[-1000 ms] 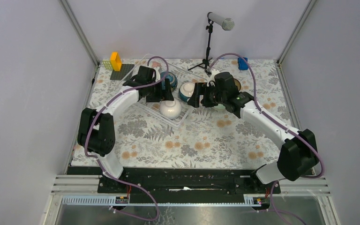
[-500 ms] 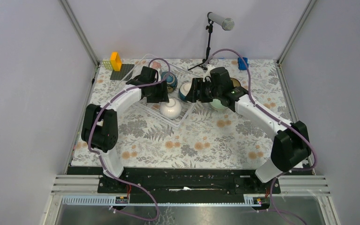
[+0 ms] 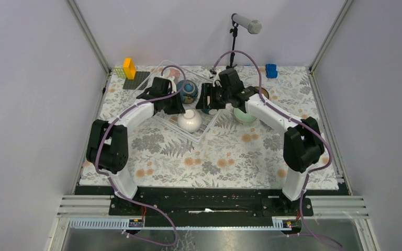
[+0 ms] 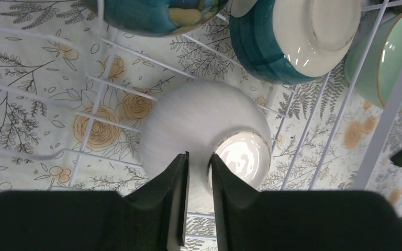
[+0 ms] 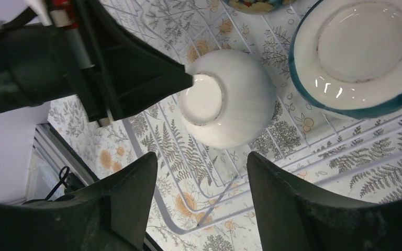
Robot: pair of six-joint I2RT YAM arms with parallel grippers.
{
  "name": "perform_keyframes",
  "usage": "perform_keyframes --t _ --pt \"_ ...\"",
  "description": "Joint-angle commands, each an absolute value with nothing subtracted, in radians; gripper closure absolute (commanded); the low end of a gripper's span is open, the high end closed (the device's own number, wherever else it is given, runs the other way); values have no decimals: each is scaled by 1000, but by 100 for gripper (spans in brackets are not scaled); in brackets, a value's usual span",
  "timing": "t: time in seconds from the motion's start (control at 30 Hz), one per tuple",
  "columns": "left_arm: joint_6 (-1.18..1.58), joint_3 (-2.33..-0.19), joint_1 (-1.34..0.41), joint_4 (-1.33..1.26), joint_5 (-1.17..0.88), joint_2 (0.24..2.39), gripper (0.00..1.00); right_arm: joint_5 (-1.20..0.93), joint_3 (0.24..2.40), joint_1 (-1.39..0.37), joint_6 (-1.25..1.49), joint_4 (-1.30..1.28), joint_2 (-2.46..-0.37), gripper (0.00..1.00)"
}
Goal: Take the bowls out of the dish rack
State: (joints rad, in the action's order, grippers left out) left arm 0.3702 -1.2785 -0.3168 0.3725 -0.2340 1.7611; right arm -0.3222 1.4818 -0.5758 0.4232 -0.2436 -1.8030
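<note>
Bowls lie in and beside the dish rack (image 5: 340, 141), a clear ribbed tray at the far middle of the floral surface (image 3: 214, 157). In the far left corner a black gridded mat (image 3: 136, 80) carries an orange block (image 3: 129, 68).

The left arm reaches over the rack's near left side. The left gripper (image 4: 200, 157) is down at the white bowl (image 5: 230, 104), which lies tipped over in the near part of the rack with its foot ring turned toward that gripper. The jaws are narrow, one finger outside the foot ring and the other just inside its edge. Whether the pads press the ceramic I cannot tell.

Behind the white bowl, also in the rack, rests a blue patterned bowl (image 3: 188, 91) with yellow marks. To its right a teal-and-white bowl (image 4: 293, 42) leans on its side in the slots, foot facing outward.

The right gripper (image 5: 201, 172) hovers over this part of the rack, jaws wide with nothing between them. Only the rack floor and the white bowl show below the gap.

A microphone stand (image 3: 234, 49) rises at the back. Just beyond the rack's right wall a pale green bowl (image 3: 243, 116) sits on the surface. Behind it is a brown bowl (image 3: 265, 93), partly hidden by the right arm. A blue block (image 3: 271, 70) lies at the far right.
</note>
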Motion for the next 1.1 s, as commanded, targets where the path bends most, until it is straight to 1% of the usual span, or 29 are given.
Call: perform_keyframes --t 0.0,0.1,0.17,0.3,0.33,0.37,0.5,0.67,0.83,1.07 --pt "410 -1194 -262 286 -301 1687 77 -327 1599 -595 394 -328 -1888 27" --pt "437 -1152 -236 252 -313 1651 86 -317 1657 -597 397 -375 -1942 22" --pt "454 -1131 -218 238 -296 1629 89 -315 1678 -598 408 -389 -1972 18" --pt "467 -1110 -210 226 -272 1595 89 -322 1717 -609 422 -401 -2029 10" --pt "469 -1112 -209 226 -272 1595 89 -323 1731 -612 424 -406 -2046 2" --pt "471 -1111 -210 225 -271 1593 88 -324 1750 -614 428 -410 -2063 1" --pt "480 -1107 -210 225 -263 1589 82 -356 1796 -614 465 -405 -2124 0" --pt "495 -1096 -210 210 -262 1563 75 -381 1802 -615 529 -367 -2158 0" --pt "524 -1083 -210 194 -260 1509 69 -370 1804 -620 562 -366 -2178 0" --pt "549 -1071 -209 209 -240 1409 57 -399 1798 -626 591 -332 -2218 0"
